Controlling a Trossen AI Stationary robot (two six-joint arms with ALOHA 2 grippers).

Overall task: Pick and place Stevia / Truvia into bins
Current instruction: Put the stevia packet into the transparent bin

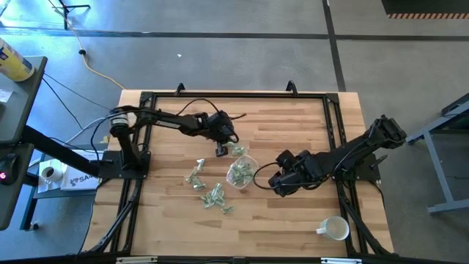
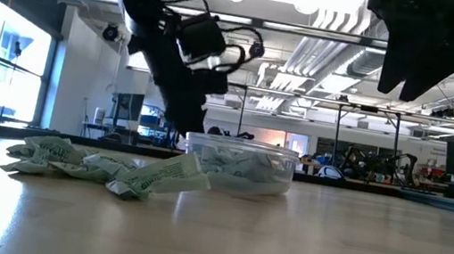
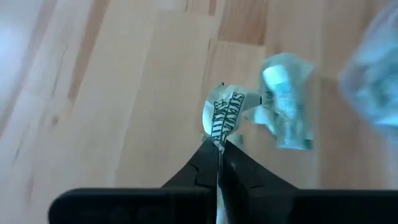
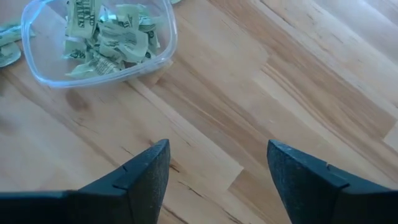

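Note:
The clear container [image 1: 242, 173] sits mid-table with several pale green packets inside, seen also as the container [image 4: 99, 37] and the container [image 2: 240, 161]. More packets [image 1: 209, 188] lie loose on the wood at its left and near side, and a few [image 1: 237, 150] at its far side. My left gripper [image 1: 221, 151] hovers just beyond the container's far-left corner, shut on one packet [image 3: 222, 115]. My right gripper [image 1: 275, 180] is open above bare wood to the container's right, with its fingers [image 4: 149, 171] spread wide. My left gripper [image 3: 219, 146] pinches one packet by its end [image 3: 220, 135] between the two fingertips, coming from above and pointing down. The packet sticks out past the fingertips, crumpled and lifted clear of the table.
A white handled mug [image 1: 335, 229] stands near the table's near right corner. Another loose packet [image 3: 286, 106] lies on the wood below the left gripper. A black frame [image 1: 234, 95] runs along the table's edges. Bare wood lies between the right gripper and the mug.

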